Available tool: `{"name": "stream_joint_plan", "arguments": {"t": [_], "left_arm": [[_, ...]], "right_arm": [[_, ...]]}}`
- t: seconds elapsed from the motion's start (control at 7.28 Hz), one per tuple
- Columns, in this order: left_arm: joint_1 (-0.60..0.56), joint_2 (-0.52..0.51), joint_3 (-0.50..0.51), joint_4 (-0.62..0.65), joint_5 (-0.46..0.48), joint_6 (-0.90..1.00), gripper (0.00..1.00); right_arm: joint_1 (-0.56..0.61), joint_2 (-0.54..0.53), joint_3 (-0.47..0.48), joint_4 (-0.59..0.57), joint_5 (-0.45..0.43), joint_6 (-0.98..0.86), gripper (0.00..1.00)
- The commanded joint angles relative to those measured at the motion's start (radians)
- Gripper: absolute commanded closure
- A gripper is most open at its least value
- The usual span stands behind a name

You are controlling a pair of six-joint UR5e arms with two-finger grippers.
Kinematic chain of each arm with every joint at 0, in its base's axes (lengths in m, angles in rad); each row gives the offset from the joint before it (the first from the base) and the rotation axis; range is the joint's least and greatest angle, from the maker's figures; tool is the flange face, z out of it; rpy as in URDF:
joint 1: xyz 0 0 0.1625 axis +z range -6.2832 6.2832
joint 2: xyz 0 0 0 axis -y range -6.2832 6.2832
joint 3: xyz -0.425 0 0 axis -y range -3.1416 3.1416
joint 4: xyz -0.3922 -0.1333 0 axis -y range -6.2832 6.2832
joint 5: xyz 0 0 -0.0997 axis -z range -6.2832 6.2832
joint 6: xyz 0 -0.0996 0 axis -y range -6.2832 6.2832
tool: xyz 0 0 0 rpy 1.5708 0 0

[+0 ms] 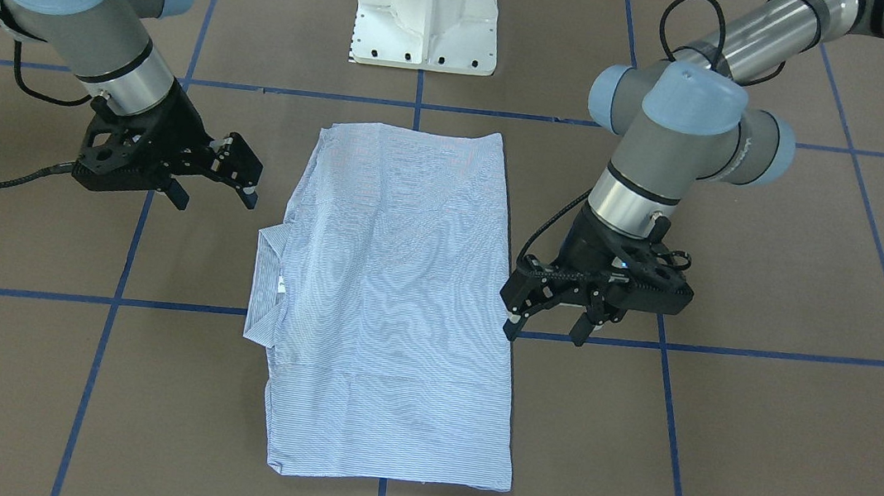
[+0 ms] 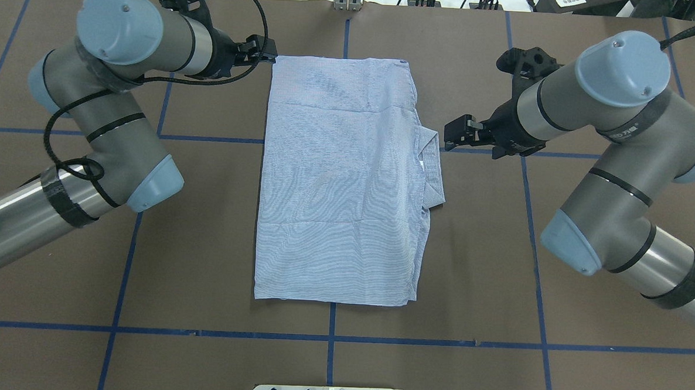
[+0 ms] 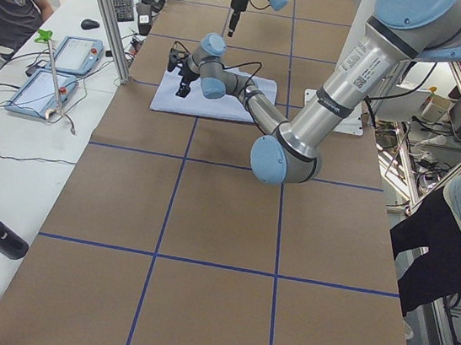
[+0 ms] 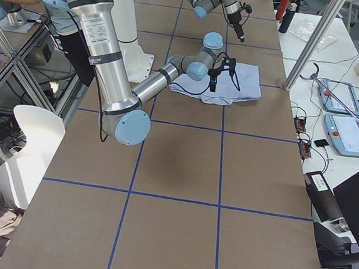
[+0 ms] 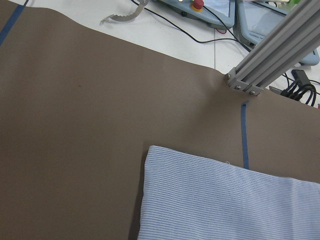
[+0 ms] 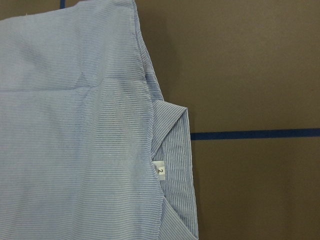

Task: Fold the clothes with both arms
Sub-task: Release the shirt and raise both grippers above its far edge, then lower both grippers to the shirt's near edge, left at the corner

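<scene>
Now we have the shirt (image 2: 342, 177) lying flat in the middle of the overhead view, a folded rectangle on the brown table (image 2: 594, 53). Its long axis runs from the top of that frame to the bottom and crosses a blue tape line (image 2: 209, 138).

The collar (image 2: 432, 172) pokes out from the rectangle's right edge, a little above mid-height, and the wrist view shows its small neck label (image 6: 160, 170).

We judge that the coming grasp depends on two things: each arm works its own long edge, and both sit toward the top end of the frame.

- **Left gripper** (image 2: 264, 49): it is at the shirt's upper left corner, so the cloth lies to its right and below it in the frame. Its jaws stand apart and empty. From overhead it seems to be just off the corner rather than touching it, though that view is too flat for us to be sure.
- **Right gripper** (image 2: 453, 134): it sits just right of the collar, with a narrow strip of bare table between them. Its jaws are also spread, with nothing between them. It is the nearer of the two to the collar.

Neither arm has hold of the fabric. The bottom end of the shirt lies well apart from both.
</scene>
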Motion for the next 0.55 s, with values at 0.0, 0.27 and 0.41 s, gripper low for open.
{"name": "stream_joint_plan", "arguments": {"t": [0.0,0.27,0.41], "left_arm": [[0.012,0.094,-0.175,0.039,-0.070,-0.018,0.00],[0.076,0.168,-0.226,0.028,-0.104,-0.148,0.00],[0.124,0.218,-0.257,0.014,-0.101,-0.238,0.00]], "right_arm": [[-0.077,-0.005,0.005,0.008,-0.023,0.071,0.00],[-0.127,-0.005,0.046,0.013,-0.025,0.193,0.00],[-0.131,-0.011,0.071,0.011,-0.023,0.208,0.00]]}}
